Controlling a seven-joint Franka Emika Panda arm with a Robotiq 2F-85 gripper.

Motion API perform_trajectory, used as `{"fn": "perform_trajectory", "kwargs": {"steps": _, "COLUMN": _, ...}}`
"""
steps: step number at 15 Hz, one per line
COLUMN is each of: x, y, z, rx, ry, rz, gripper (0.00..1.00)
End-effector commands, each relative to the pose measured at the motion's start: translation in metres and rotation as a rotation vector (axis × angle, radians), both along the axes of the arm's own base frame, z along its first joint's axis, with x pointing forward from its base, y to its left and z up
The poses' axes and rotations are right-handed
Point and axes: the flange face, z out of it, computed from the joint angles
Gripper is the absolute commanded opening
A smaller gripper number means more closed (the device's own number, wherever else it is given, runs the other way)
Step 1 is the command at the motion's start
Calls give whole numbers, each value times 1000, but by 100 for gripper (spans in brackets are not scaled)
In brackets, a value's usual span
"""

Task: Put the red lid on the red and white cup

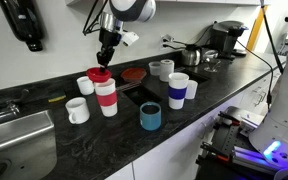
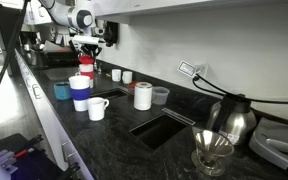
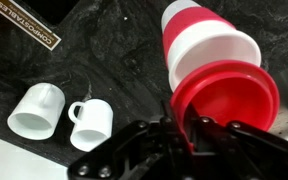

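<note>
Your end effector [image 3: 187, 128] is clamped narrowly on the near rim of the red lid [image 3: 224, 100]. It holds the lid in the air just above the red and white cup [image 3: 212, 45], which stands upright on the desk [image 1: 224, 90]. In the wrist view the cup sits at 12 o'clock from the lid, and the lid hides most of its mouth. You cannot judge from there how well the two are centred. In an exterior view the lid [image 1: 99, 73] appears to hang slightly toward 10 o'clock of the cup [image 1: 107, 97], so treat the alignment as unproven. Because the grip is on one edge only, the lid may be tilted. If it goes down that way, it could catch one side of the rim and slide off when you let go. The cup is tall and narrow, so a sideways push from the lid or a finger could well topple it. A neighbouring cup [image 1: 85, 85] stands just beside it at about 10 o'clock, and a white mug [image 1: 77, 110] sits near at 8 o'clock. Drifting that way risks capping the wrong cup or knocking the mug. Level and centre the lid before you lower it.
</note>
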Motion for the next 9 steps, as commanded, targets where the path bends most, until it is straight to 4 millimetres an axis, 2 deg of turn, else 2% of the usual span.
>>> {"fn": "perform_trajectory", "kwargs": {"steps": 1, "x": 15, "y": -14, "z": 6, "rx": -19, "ry": -7, "rz": 2, "gripper": 4}}
{"fn": "perform_trajectory", "kwargs": {"steps": 9, "x": 12, "y": -15, "z": -5, "rx": -35, "ry": 19, "rz": -3, "gripper": 4}}
